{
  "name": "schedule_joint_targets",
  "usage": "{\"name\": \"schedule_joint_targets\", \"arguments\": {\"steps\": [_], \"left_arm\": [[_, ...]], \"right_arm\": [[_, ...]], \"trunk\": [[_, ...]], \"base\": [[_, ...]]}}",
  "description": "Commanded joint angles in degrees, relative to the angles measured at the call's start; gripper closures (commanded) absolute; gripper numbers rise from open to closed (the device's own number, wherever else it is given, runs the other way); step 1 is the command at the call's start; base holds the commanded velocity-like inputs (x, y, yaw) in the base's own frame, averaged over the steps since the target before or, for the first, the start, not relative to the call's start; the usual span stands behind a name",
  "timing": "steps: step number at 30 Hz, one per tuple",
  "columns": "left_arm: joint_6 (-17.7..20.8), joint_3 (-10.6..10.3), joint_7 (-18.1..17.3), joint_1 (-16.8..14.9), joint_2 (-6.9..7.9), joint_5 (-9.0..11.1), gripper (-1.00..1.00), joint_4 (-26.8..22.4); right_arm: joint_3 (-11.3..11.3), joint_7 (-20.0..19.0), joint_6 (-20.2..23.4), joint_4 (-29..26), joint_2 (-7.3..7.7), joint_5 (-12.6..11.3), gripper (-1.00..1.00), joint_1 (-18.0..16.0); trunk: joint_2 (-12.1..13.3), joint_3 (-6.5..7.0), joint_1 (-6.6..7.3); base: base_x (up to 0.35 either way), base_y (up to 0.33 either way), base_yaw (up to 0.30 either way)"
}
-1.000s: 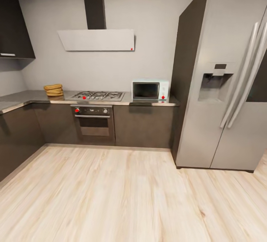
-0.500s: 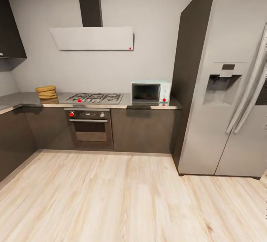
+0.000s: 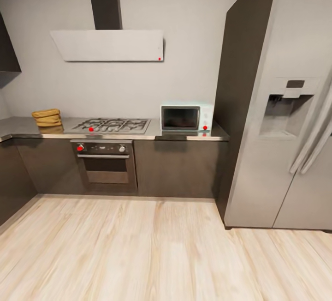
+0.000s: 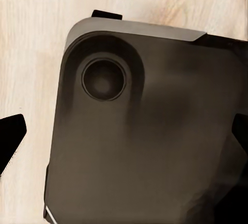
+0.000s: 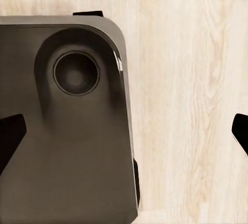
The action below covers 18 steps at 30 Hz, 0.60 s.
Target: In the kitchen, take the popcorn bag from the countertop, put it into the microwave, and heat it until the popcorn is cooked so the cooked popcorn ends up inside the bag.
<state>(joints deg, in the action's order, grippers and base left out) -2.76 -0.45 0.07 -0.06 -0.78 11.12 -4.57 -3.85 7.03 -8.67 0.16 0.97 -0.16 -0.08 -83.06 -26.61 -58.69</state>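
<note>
The popcorn bag [image 3: 47,118], a tan-orange ridged sack, stands on the grey countertop [image 3: 20,128] at the far left, beside the hob. The pale mint-blue microwave [image 3: 186,118] sits on the same countertop at its right end, with its dark glass door closed. No popcorn can be seen from here. In the left wrist view my left gripper [image 4: 124,141] hangs open over my dark base and the floor, holding nothing. My right gripper [image 5: 125,133] is likewise open and empty in the right wrist view. Both are far from the counter.
A grey gas hob [image 3: 110,125] lies between bag and microwave, above a dark oven [image 3: 106,165]. A white hood [image 3: 108,45] hangs over it. A tall grey fridge [image 3: 286,107] stands at the right. Pale wood floor [image 3: 152,250] stretches up to the cabinets.
The whole head view has shifted: the camera has come closer to the counter and the kitchen looks larger. The bag and microwave themselves have not moved.
</note>
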Motion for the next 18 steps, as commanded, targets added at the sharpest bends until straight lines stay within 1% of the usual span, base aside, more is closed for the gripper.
{"name": "schedule_joint_targets", "arguments": {"steps": [1, 18], "left_arm": [[-0.14, -0.08, 0.01, -0.01, -0.01, 0.39, -1.00, -0.01], [-0.28, -0.11, 0.01, 0.01, -0.36, 0.13, -1.00, -0.01]], "right_arm": [[-0.37, 0.00, -0.29, 0.02, 0.00, -0.01, -1.00, -0.01], [-0.37, 0.00, -0.24, 0.02, 0.00, -0.01, -1.00, -0.01]], "trunk": [[-0.02, -0.04, -0.03], [-0.02, -0.04, -0.03]], "base": [[0.326, 0.000, 0.000], [0.326, 0.000, 0.000]]}}
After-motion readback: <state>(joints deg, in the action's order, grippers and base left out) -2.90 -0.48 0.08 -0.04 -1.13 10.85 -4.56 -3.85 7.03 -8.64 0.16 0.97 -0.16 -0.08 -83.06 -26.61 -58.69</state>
